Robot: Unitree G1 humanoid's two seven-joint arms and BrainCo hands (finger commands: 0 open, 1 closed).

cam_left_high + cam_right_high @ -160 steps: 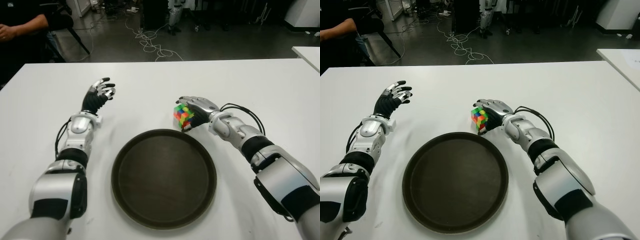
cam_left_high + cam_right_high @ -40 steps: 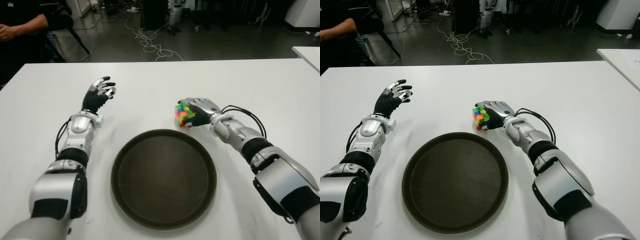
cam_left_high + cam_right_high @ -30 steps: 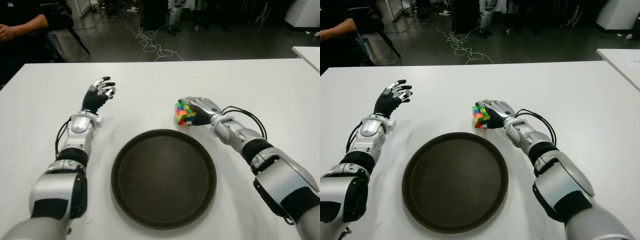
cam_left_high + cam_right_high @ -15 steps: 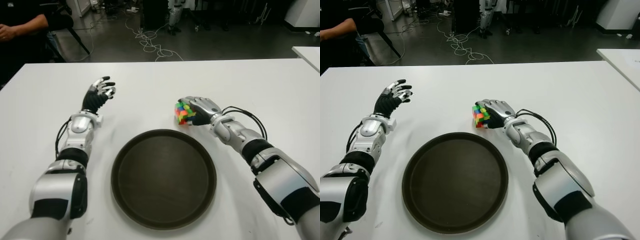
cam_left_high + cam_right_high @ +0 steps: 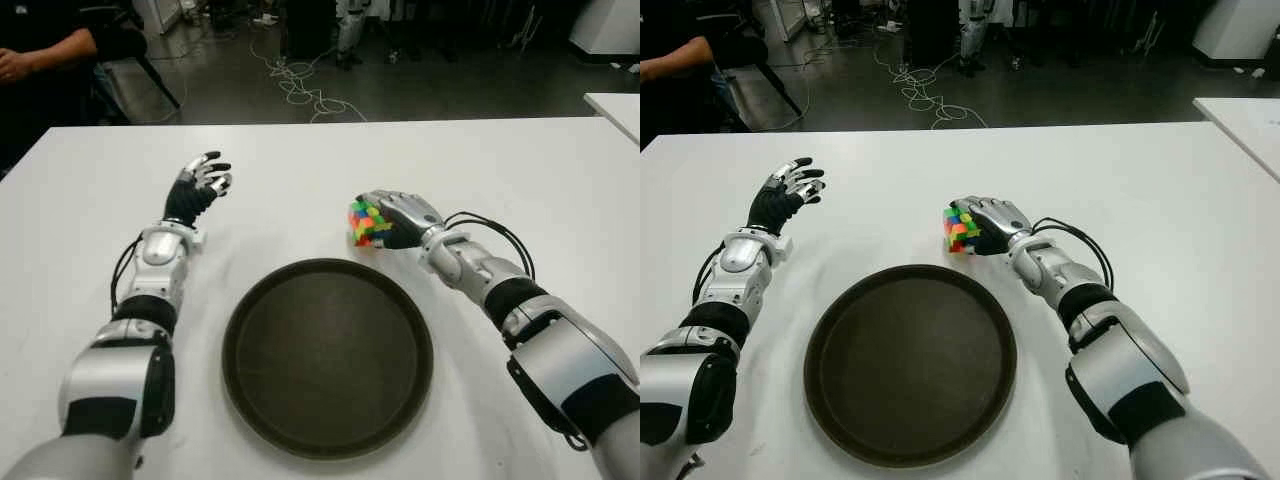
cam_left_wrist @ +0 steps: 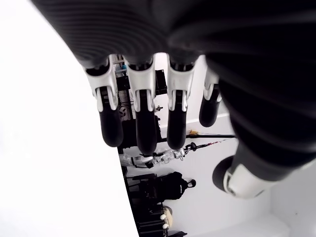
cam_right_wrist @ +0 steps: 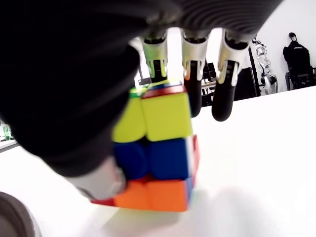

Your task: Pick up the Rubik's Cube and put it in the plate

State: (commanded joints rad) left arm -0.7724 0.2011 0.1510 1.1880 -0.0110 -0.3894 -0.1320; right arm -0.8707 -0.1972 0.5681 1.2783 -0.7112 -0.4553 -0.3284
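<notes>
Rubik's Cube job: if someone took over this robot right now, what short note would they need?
Right hand: fingers closed on the Rubik's Cube, just beyond the plate's far rim, still resting on the white table.
Left hand: open, holding nothing, showing to the left of the plate.
Plate: dark, round, nothing in it.
Done: cube grasped.
Left: carry it over the plate, set it down, let go.

Plate (image 5: 328, 358) at the near centre of the table (image 5: 540, 180). Cube (image 5: 367, 223) just beyond the plate's far right rim, within the right hand (image 5: 398, 219). Left hand (image 5: 197, 188) well to the plate's far left, fingers spread.
</notes>
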